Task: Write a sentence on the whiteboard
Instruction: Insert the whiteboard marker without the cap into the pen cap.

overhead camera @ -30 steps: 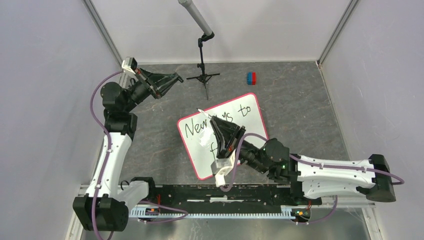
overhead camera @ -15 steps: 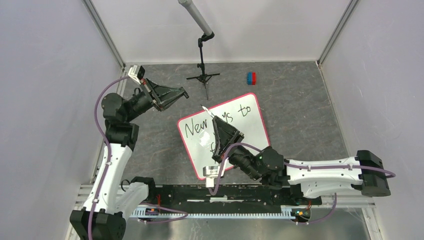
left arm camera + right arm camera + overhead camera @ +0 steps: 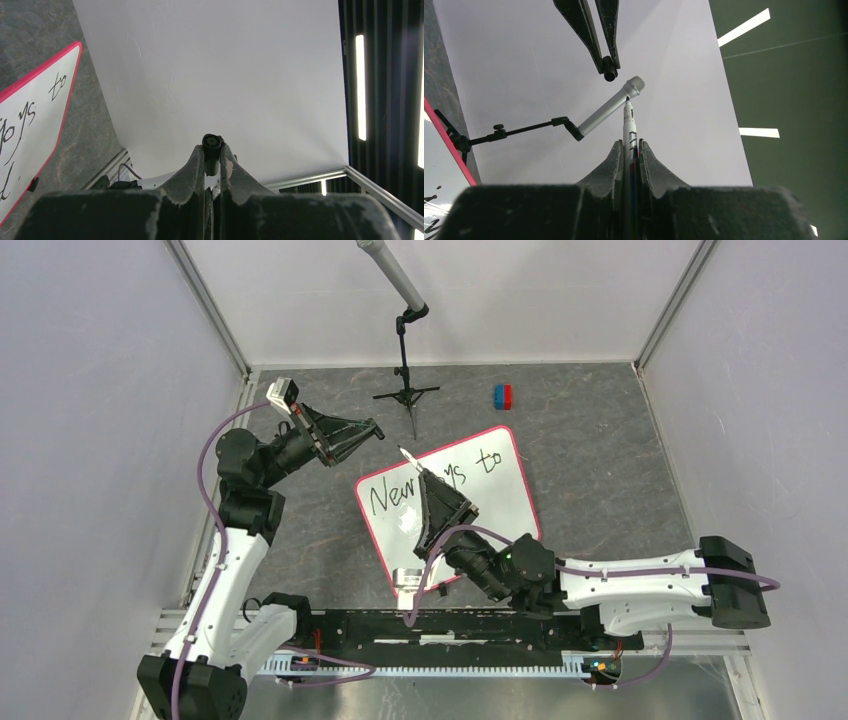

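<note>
Two arms reach in over a dark grey, stone-patterned tabletop (image 3: 600, 460), and both tools are clenched. The right tool (image 3: 427, 478) grasps a slim white marker (image 3: 628, 125) with a dark tip. The marker juts out past the fingertips (image 3: 616, 150) and points up and away toward the back wall, clear of the writing surface. Below that tool lies the large flat white rectangular whiteboard (image 3: 500, 495) with a thin pink-red rim and rounded corners. It rests flat at the middle of the tabletop, turned at a slant. Its black handwritten words (image 3: 393, 496) read "New", part of a second word ending in "ys", and "to"; the right arm hides the lower line.

The left tool (image 3: 212, 152) hangs in the air beyond the board's far left corner, pinching a small black round piece (image 3: 212, 141), possibly a cap, though it is too small to be sure.

Near the back wall stand a grey microphone on a black tripod (image 3: 405, 380) and a small red-and-blue block (image 3: 502, 395), well apart from the board.
</note>
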Available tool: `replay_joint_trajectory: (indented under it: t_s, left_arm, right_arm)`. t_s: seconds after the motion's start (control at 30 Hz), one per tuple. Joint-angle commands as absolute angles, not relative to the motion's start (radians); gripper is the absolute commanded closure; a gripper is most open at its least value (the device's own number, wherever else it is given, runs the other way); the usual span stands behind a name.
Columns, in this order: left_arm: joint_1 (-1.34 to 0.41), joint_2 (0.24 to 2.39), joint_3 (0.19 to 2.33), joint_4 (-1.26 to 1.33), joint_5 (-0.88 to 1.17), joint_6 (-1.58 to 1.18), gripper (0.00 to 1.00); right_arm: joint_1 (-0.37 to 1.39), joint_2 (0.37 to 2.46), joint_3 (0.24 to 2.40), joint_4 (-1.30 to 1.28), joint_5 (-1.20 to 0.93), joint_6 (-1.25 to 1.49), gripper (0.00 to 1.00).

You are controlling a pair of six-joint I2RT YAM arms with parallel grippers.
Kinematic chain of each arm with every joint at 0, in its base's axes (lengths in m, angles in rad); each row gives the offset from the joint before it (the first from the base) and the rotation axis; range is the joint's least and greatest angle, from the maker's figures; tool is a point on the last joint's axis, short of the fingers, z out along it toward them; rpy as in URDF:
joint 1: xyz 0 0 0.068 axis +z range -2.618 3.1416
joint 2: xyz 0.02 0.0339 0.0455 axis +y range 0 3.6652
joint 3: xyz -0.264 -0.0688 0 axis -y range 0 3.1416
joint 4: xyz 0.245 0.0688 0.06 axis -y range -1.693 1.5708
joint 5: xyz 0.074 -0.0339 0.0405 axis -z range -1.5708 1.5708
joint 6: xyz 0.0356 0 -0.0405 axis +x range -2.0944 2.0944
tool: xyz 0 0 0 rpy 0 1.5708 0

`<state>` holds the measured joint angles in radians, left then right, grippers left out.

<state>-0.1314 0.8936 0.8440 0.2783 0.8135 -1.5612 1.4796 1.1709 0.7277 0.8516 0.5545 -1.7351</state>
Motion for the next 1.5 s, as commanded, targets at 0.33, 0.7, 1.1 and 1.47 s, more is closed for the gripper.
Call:
replay_joint_trajectory:
  t_s: [0.33, 0.7, 1.1, 1.47]
  left_arm:
    - [-0.148, 0.856, 0.852, 0.301, 0.806, -1.571, 0.98]
    - [-0.152, 0.854, 0.848, 0.300, 0.805, -1.569, 0.98]
    - [-0.164, 0.852, 0.861, 0.300, 0.821, -1.583, 0.98]
    - [-0.176, 0.839, 0.854, 0.300, 0.839, -1.578, 0.98]
  right_arm:
    - [1.494, 1.240, 0.828, 0.897, 0.595, -1.748, 1.00]
    - [1.504, 1.255, 0.846, 0.894, 0.595, -1.750, 1.00]
    - [1.505, 1.261, 0.845, 0.885, 0.598, -1.746, 1.00]
    - [1.504, 1.263, 0.844, 0.882, 0.602, -1.749, 1.00]
